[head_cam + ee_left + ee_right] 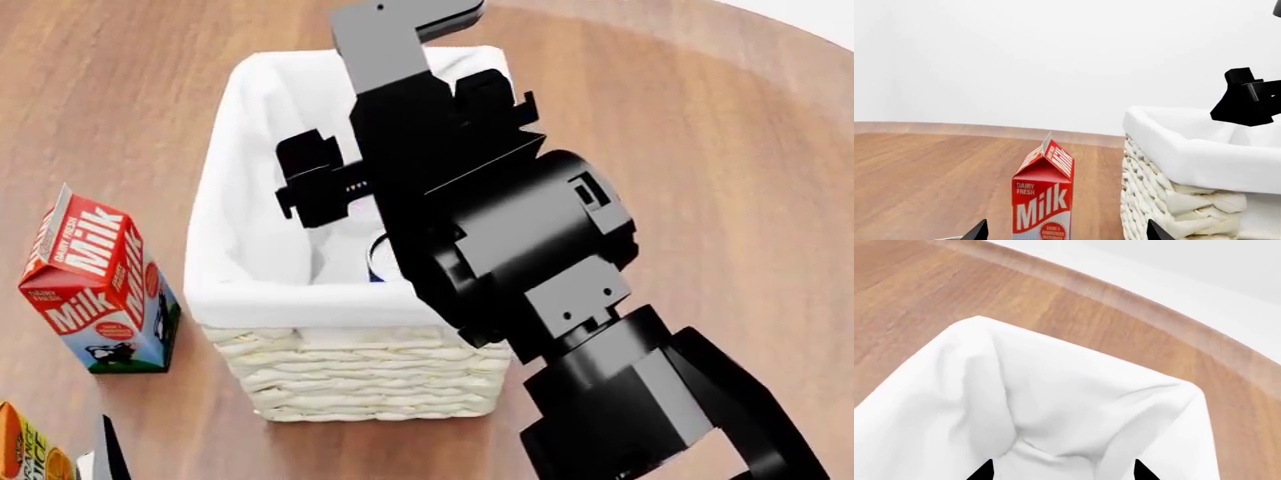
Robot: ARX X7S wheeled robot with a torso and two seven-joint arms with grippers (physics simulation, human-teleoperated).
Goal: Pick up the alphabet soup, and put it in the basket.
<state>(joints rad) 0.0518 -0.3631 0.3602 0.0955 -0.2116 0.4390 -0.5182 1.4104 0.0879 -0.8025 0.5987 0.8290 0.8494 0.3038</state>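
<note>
The milk carton (1043, 200) reads "DAIRY FRESH" above large white "Milk" on its red front; "Milk" repeats on its slanted top. A round seal's print is too small to read.

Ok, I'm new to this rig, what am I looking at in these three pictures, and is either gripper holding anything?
It is a simulated two-armed robot. The head view looks down from its head: the black right arm reaches over the basket on a wooden table, with a milk carton beside it. The other two cameras ride on the wrists. The right wrist view looks into the basket's white liner; the right gripper is open, nothing between its tips. The left wrist view faces the milk carton and the basket's side; the left gripper is open and empty too. A sliver of blue inside the basket, likely the alphabet soup, shows under the arm.
</note>
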